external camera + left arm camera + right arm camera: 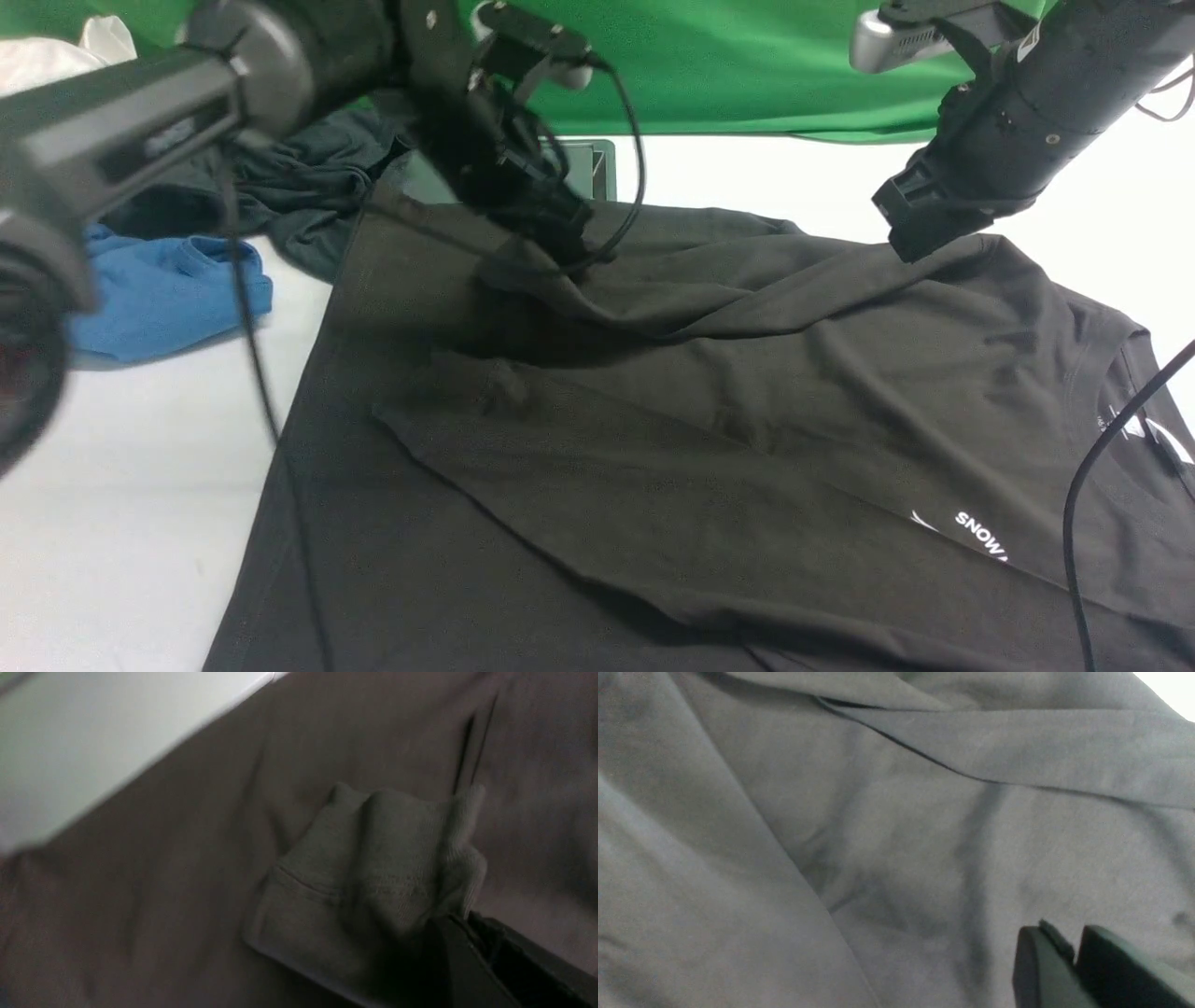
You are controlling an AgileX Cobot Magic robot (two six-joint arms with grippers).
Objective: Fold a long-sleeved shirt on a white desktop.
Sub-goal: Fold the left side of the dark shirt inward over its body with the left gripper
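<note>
White desktop (112, 523), green backdrop (728, 65); left claw (569, 247) grasping long-sleeved shirt (709, 420) cuff, right claw (920, 245) by shoulder, grip unclear.

The long-sleeved shirt (747, 392) is matt black knit cloth, and the white desktop (112, 523) looks smooth.

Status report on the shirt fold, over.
Left gripper shut on shirt cuff. Right gripper above shoulder, grip unclear. Blue cloth and dark cloth heaped left of shirt.
</note>
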